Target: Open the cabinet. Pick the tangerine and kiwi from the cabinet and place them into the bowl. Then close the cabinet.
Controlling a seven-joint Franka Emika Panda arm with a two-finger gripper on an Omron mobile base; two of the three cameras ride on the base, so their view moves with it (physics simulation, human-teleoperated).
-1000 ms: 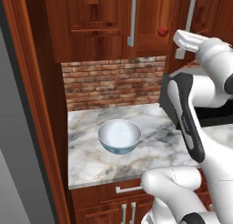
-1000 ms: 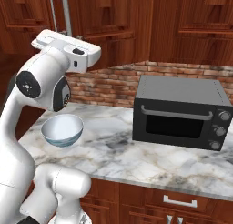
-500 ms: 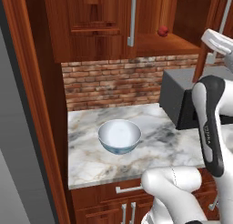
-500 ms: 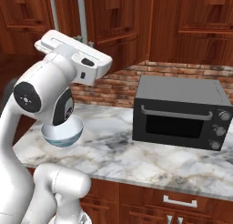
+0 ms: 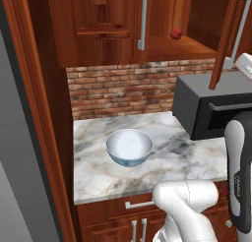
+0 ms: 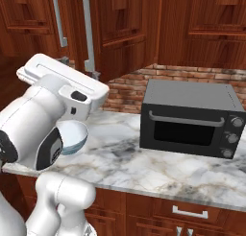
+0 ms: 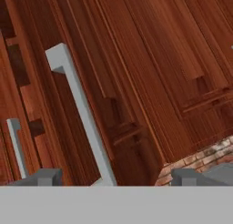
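Reddish-brown wooden cabinet [image 5: 98, 24] with silver handles; white bowl [image 5: 129, 146], bluish patterned outside; grey-veined white marble bench [image 5: 162, 162]; black microwave [image 6: 190, 117]; red-brown brick backsplash [image 5: 123, 88].

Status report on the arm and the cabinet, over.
Gripper open, straddling the foot of a cabinet door's handle. Right door swung out, small red fruit on shelf. Bowl empty. Nothing in the way.

Bowl [image 5: 129, 147] on counter [image 5: 93, 174], left of oven [image 5: 206, 105]

we see the cabinet [image 5: 103, 24] in reddish-brown wood with a soft sheen, its handles [image 7: 82, 114] smooth matt silver metal. the counter [image 5: 147, 172] looks like polished veined marble, the bowl [image 5: 129, 146] glossy ceramic, the backsplash [image 5: 123, 86] rough brick.
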